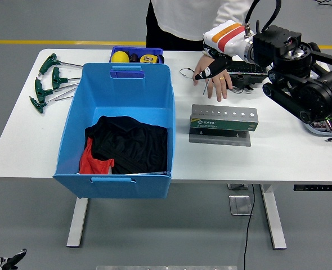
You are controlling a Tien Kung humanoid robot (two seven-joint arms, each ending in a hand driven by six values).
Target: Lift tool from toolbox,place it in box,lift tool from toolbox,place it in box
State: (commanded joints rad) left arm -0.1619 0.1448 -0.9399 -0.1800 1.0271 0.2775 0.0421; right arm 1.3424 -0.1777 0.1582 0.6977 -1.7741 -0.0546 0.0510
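The grey-green toolbox [224, 120], a slotted tool holder, lies on the white table [278, 152] right of the blue box [76, 121]. Black and red cloth lies in the bottom of the box. My right hand [202, 73], black-fingered with a white and orange cover, hangs above the table behind the toolbox. Its fingers are pinched on a thin metal tool [205, 84] that hangs down and is barely visible. A person's hand [221, 84] rests flat on the table under my fingers. My left hand [4, 262] hangs low at the bottom left corner, below table height.
Several green T-handle tools [46, 81] lie at the table's far left. A small blue tray [137, 54] with a yellow ball and a tape measure stands behind the box. A small wire loop [188, 72] lies near my right hand. The person stands at the far edge.
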